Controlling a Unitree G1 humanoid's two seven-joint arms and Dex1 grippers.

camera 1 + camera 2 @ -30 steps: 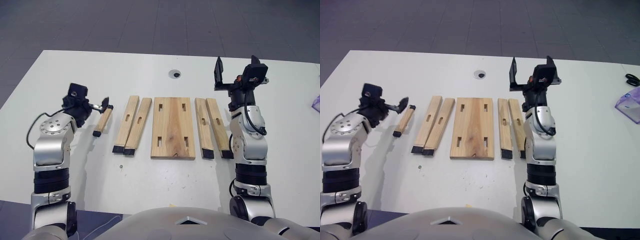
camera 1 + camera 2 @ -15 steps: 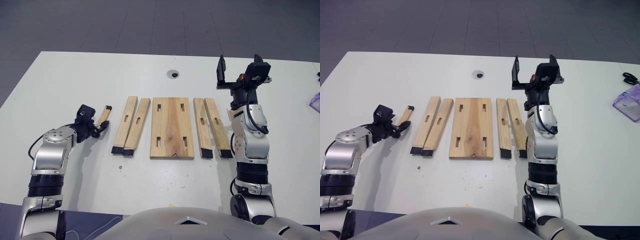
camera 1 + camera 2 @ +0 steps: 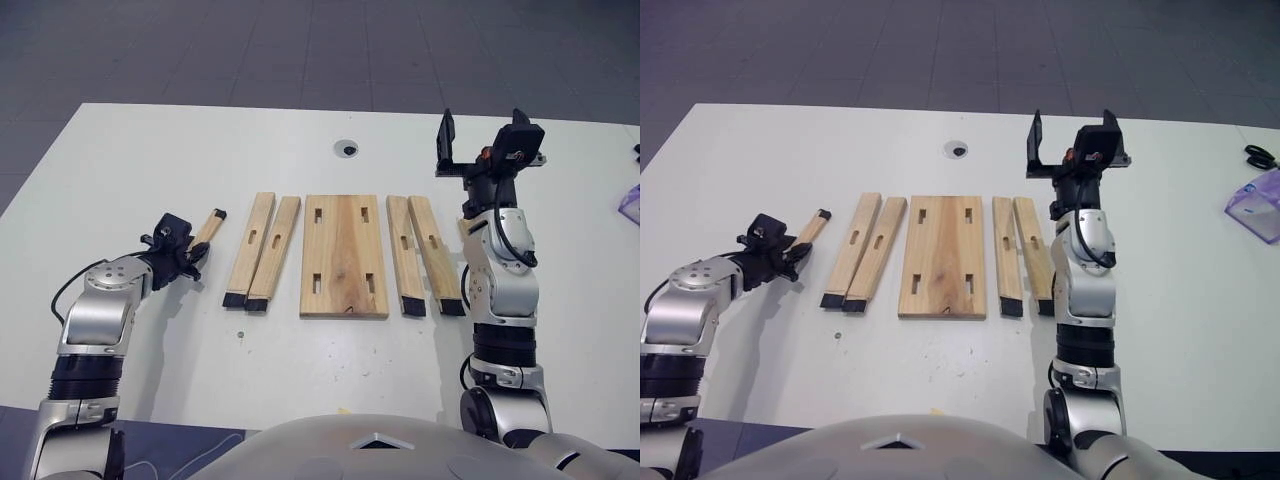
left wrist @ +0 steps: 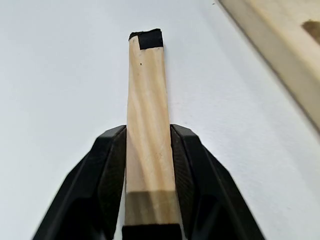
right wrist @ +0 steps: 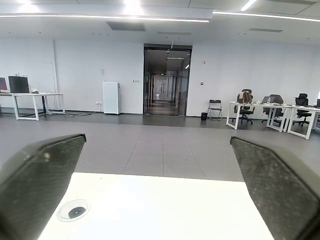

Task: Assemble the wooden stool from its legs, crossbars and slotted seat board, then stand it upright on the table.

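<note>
Left gripper is low at the table's left side, pinching the crossbar at the end nearest the robot, one finger on each long side. The crossbar is short with a black cap on its far end. It angles away from the robot and a bit toward the legs. Can't tell if it rests on the table or sits just above it. It is apart from the other parts, to the left of them.

Right gripper is held up above the table's far right part, fingers spread wide with nothing between them. It points out toward the room. The right arm stands just right of the parts row.

Seat board lies flat mid-table and has four slots, two near the far edge and two near the close edge.

Two legs lie left of the board, the outer one and the inner one. They touch or nearly touch at their near ends and are slightly splayed at the far ends. Two more lie right of the board, inner and outer, also side by side. Each leg has one slot, and its black foot is toward the robot. All four lie flat, near the board but not on it.

A round cable hole sits in the table beyond the board. There is a small dark speck on the table near the left legs' feet; it is too small to identify. A purple box and scissors are at the far right edge, well apart from the parts.
</note>
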